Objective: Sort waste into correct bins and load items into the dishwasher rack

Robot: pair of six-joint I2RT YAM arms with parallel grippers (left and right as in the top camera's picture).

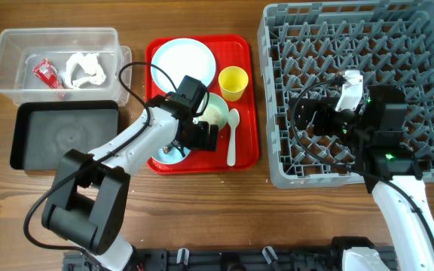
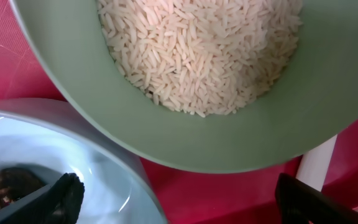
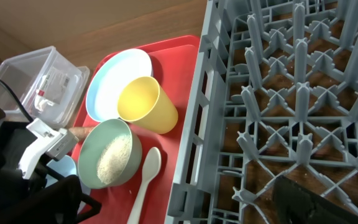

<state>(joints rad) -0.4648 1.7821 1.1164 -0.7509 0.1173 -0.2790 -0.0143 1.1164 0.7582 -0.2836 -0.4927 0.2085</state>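
My left gripper [image 1: 202, 135] is open low over the red tray, empty. In the left wrist view [image 2: 185, 202] one finger is inside a pale blue bowl [image 2: 92, 155] holding a brown food lump [image 2: 5, 183]; the other is by the white spoon [image 2: 316, 165]. Just ahead is a greenish bowl [image 2: 328, 93] of rice [image 2: 197, 50]. The plate [image 1: 183, 62] and yellow cup [image 1: 233, 82] stand on the tray. The red wrapper [image 1: 48, 75] and tissue [image 1: 85, 69] lie in the clear tub [image 1: 6, 71]. My right gripper [image 1: 330, 120] is open and empty over the grey rack [image 1: 277, 75].
The black tray [image 1: 66, 135] sits in front of the clear tub, left of the red serving tray [image 1: 243, 150]. The rack's tall wall [image 3: 191, 124] rises right beside the red tray. A bit of orange carrot [image 3: 79, 132] shows beside the rice bowl.
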